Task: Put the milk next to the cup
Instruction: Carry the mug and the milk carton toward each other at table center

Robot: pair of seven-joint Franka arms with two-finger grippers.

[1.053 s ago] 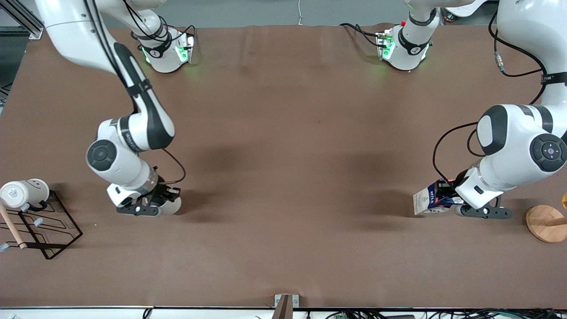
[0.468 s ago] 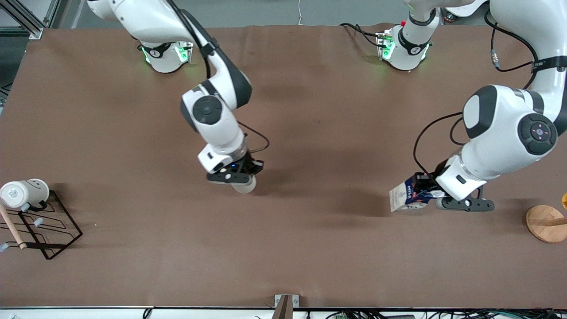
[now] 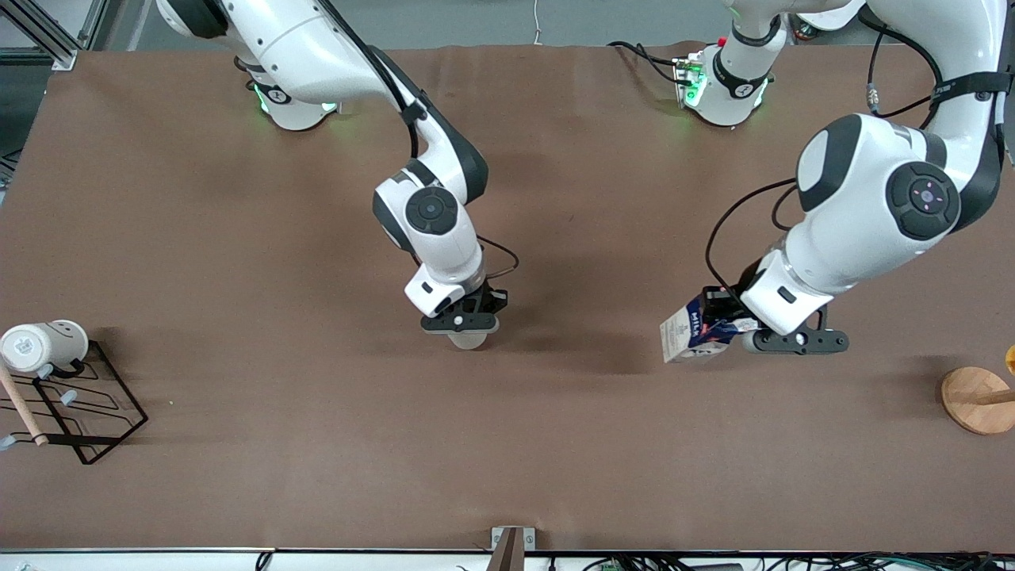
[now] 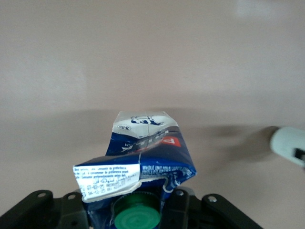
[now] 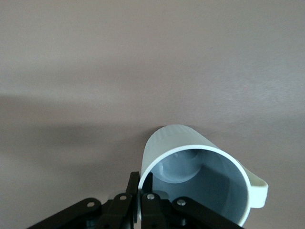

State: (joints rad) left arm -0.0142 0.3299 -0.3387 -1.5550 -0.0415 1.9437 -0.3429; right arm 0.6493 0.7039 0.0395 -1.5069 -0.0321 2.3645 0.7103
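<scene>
The milk, a white and dark blue carton with a green cap, hangs tilted over the table toward the left arm's end. My left gripper is shut on its gabled top. The cup, a small beige-grey mug with a grey inside, is held over the middle of the table. My right gripper is shut on its rim, one finger inside and one outside. In the left wrist view the cup shows off to one side of the milk, with bare table between them.
A white smiley mug sits on a black wire rack at the right arm's end, with a wooden stick across the rack. A round wooden base stands at the left arm's end.
Both arms have swung toward the table's middle. The right gripper has carried the cup a long way from near the rack; the left gripper has brought the milk closer to it.
</scene>
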